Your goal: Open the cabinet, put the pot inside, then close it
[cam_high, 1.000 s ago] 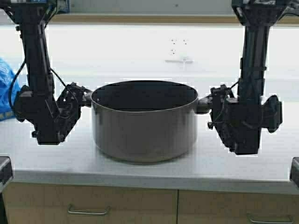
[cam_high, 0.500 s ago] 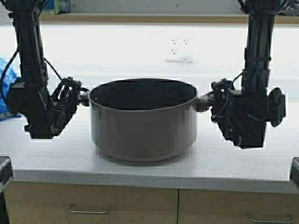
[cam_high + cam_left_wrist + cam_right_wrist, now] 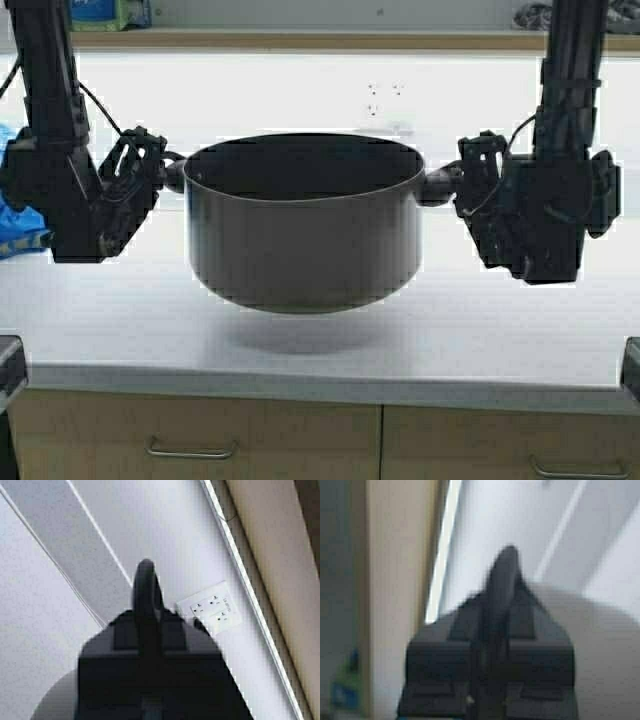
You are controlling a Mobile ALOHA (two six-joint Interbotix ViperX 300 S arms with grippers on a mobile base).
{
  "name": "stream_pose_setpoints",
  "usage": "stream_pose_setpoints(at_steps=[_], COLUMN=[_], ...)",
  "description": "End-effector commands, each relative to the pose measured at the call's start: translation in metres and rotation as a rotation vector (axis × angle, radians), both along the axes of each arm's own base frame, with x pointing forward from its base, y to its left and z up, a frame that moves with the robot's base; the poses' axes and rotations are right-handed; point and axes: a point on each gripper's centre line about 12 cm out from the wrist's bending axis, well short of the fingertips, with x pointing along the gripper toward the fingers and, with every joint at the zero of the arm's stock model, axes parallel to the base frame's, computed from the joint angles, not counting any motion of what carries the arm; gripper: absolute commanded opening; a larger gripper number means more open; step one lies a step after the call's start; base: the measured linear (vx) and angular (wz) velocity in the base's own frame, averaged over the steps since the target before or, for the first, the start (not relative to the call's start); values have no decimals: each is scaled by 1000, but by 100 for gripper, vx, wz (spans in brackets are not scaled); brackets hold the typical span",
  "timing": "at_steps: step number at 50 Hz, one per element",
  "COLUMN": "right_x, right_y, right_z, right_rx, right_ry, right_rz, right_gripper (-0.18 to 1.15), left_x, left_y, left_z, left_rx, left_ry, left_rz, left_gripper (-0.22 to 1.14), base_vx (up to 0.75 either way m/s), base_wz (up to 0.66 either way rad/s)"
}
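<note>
Place: a kitchen.
Signs: pale countertop (image 3: 500,340), beige drawers (image 3: 200,440) on the near side, wall sockets (image 3: 212,608) at the far wall.

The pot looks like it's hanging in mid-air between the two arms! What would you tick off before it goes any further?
1. Left pincer shut on the pot's left handle: ok.
2. Right pincer shut on the right handle: ok.
3. Pot off the countertop, shadow beneath it: ok.
4. Pot level, rim even side to side: ok.
5. Pot empty: ok as far as the dark interior shows.
6. Cabinet door open: ok as far as the shelf in view shows.
</note>
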Motion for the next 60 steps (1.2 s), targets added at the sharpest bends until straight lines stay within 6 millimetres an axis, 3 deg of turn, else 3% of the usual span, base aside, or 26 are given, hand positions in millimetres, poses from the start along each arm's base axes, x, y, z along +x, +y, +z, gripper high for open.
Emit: stream_pose_setpoints(at_steps=[1,21,37,48,60], right_x=[-8,-40,-67,-81,-76], right_y=[17,24,27,20,28], right_z=[37,70,91,97,98], right_rx=[33,45,50,46,59], right_ry=[-83,-99,-110,-100,-113], right_rz=[69,129,172,175,192], right_gripper=[7,7,7,7,7], left_x=[-8,-48,-80,-89,-86], left_y=[-22,-44,-43,-44,-49], left_z=[34,69,99,108,110], left_rx=[-12,-12,26,26,19], left_ry=[-90,-108,-146,-160,-173], left_rz=[-69,-153,-149,-163,-170], left_gripper=[2,2,2,2,2], base_vx=[0,0,0,-1,-1], base_wz=[0,0,0,1,0])
